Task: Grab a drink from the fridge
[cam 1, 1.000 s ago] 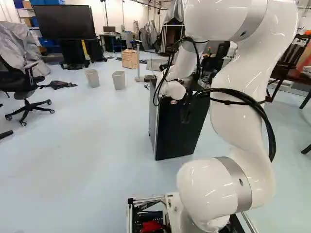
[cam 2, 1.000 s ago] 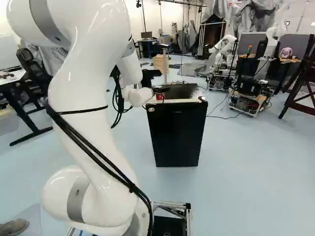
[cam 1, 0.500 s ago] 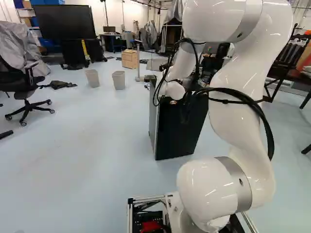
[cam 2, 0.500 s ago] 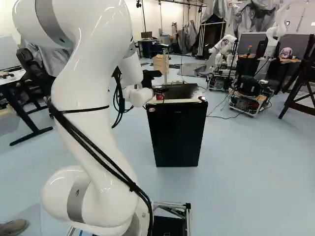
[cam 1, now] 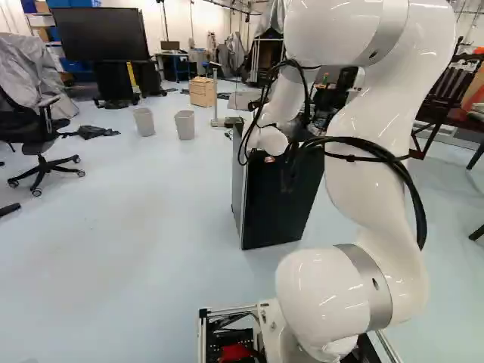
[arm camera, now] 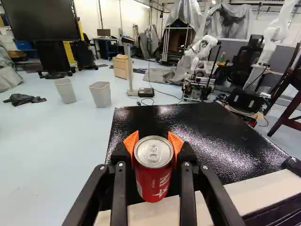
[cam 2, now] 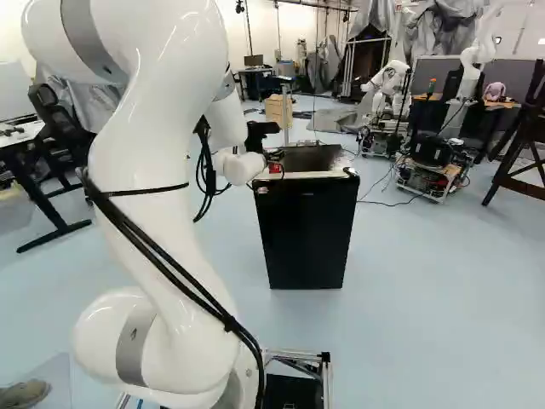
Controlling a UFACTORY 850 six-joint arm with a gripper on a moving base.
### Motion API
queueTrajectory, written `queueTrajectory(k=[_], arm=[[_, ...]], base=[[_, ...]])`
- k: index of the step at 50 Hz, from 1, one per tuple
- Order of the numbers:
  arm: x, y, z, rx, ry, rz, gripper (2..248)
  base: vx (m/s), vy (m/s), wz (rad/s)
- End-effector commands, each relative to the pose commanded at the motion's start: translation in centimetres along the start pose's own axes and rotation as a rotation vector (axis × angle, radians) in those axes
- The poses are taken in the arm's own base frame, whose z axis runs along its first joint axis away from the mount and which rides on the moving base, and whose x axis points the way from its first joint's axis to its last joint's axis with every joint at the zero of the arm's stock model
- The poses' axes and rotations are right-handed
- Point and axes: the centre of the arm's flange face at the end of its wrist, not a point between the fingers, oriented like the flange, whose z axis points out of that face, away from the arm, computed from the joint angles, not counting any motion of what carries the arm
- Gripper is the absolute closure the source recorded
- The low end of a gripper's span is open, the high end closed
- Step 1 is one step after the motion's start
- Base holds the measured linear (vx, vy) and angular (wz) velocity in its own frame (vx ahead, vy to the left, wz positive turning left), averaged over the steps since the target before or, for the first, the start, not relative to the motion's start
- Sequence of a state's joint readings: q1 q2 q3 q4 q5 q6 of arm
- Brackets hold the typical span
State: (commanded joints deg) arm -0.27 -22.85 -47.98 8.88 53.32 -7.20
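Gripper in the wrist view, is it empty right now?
No, the gripper has a red can between its orange pads, touching on both sides.

Compared with a second ago, the arm [cam 2: 149, 187] has shifted a little: its elbow [cam 1: 420, 34] and the long link below it have swung inward, closer over toward the gripper [cam 2: 276, 161] in both base views. The black cables [cam 1: 378, 151] along that link, on the base side of the gripper, went with it. At the gripper itself any shift is too slight to tell. Against half a second ago, the arm shows no clear further move.
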Motion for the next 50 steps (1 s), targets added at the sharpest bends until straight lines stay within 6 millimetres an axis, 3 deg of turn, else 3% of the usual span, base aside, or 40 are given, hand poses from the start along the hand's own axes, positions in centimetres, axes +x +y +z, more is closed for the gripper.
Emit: queueTrajectory(k=[50], arm=[[4.5, 0.3, -1.2, -0.003, 0.085, 0.011, 150]], base=[[0.0, 0.0, 0.0]])
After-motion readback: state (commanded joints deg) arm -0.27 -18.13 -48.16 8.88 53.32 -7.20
